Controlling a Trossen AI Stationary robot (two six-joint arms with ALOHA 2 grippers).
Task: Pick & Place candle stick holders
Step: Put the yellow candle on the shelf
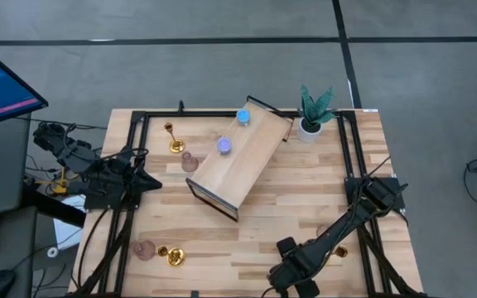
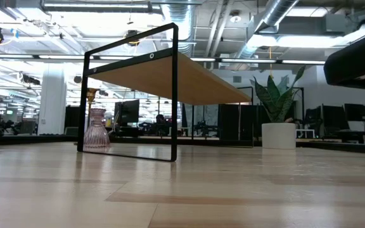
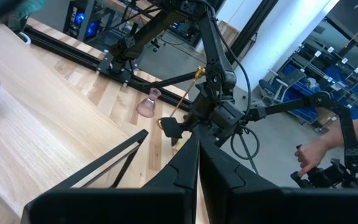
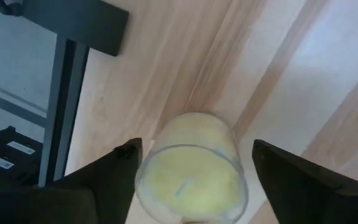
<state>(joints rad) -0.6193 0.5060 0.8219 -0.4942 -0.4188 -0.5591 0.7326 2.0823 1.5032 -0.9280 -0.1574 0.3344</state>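
My right gripper [image 4: 194, 149] is open near the table's near edge [image 1: 292, 280]. Its fingers stand on either side of a little round yellow holder [image 4: 191, 165], which stands on the table. My left gripper [image 3: 198, 163] is shut and empty at the table's left edge [image 1: 146, 179]. A blue holder [image 1: 243, 117] and a violet holder [image 1: 224, 146] stand on a wooden shelf [image 1: 243, 170]. A gold holder [image 1: 175, 142] and a pink one [image 1: 190, 162] stand left of the shelf. Another pink one [image 1: 145, 250] and gold one [image 1: 174, 257] stand at the near left. One more pink holder [image 3: 148, 103] and a gold one [image 3: 180, 106] stand by the right arm. My right gripper has its open fingers [image 4: 126, 155] close on both sides of the yellow holder's round wall [image 4: 151, 162], coming from above. I cannot tell whether they touch it. The holder stands upright on the table.
The black-framed shelf lies slantwise across the table's middle. A white-potted green plant [image 1: 311, 114] stands at the far right. A black rail frame [image 1: 350, 157] runs around the table. A person's hand [image 3: 309, 158] shows beyond the table's right side.
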